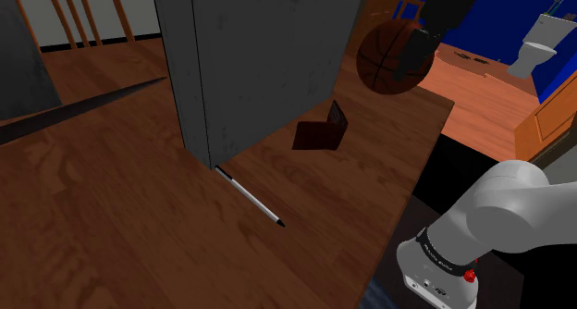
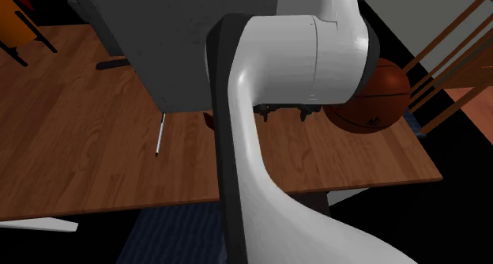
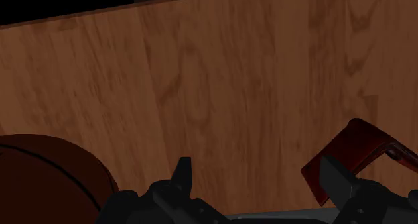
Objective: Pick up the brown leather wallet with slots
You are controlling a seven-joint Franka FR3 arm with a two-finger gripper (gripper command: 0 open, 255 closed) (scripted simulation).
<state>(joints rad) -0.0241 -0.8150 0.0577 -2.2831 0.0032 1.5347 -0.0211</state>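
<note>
The hand (image 3: pixel 257 169) is held wide open, with nothing clasped. The dark red-brown wallet (image 3: pixel 355 152) is seen just beside one finger, outside the gap, standing half-open on the wooden worktop (image 3: pixel 234 88). In the shoulder view, a grey block (image 1: pixel 268 57), a basketball (image 1: pixel 384 62) and a pen (image 1: pixel 251 196) are shown near it.

My pincer (image 3: pixel 255 168) is all black, my arm (image 2: pixel 316 49) white. The wallet (image 1: pixel 322 131) is dark reddish brown, the basketball (image 1: pixel 393 57) orange-brown with black lines, the bench (image 1: pixel 120 224) warm brown wood grain, and the pen (image 1: pixel 250 196) white, black-tipped.
</note>
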